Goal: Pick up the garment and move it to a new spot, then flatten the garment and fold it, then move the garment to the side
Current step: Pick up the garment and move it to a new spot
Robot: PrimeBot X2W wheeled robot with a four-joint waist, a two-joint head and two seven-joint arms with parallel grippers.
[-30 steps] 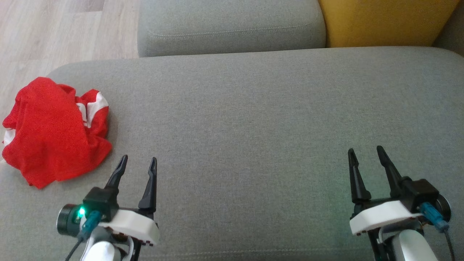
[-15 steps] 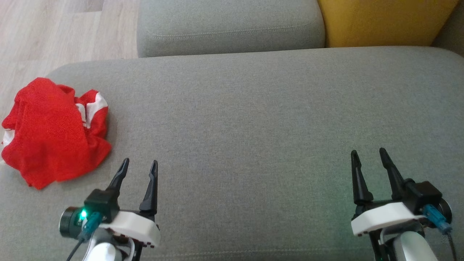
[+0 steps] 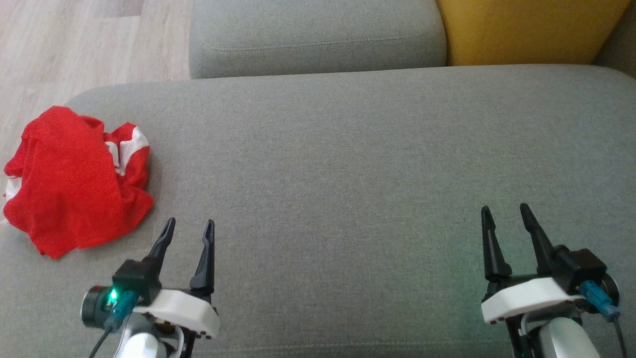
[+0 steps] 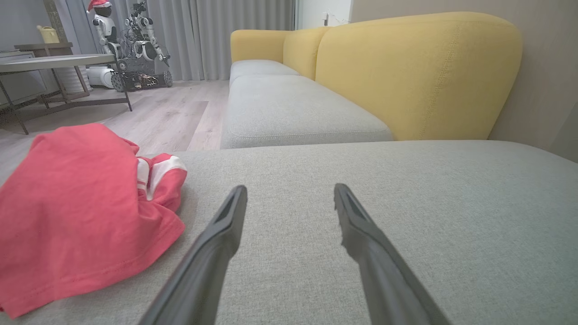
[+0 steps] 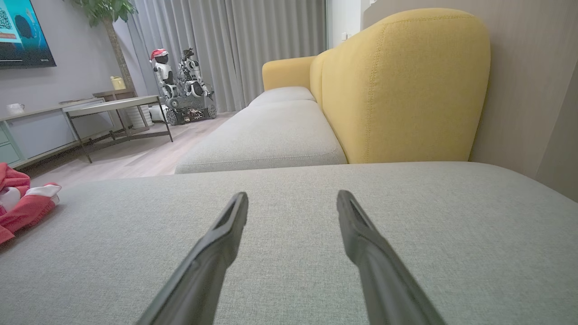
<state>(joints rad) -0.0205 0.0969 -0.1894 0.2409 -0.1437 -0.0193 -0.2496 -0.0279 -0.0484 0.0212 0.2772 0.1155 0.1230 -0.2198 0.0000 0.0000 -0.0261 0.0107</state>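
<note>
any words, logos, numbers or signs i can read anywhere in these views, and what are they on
No text is readable here.
wall screen: a dark, square, code-like patch and small marks at its upper left, too blurred and small to read.
red garment: white stripes show, but no lettering, logo or number shows on the crumpled folds.

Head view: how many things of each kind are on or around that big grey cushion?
Red garment: 1
Grippers, left gripper and right gripper: 2
Grey cushions, near cushion and far cushion: 2
Yellow backrest: 1
Total: 6
</note>
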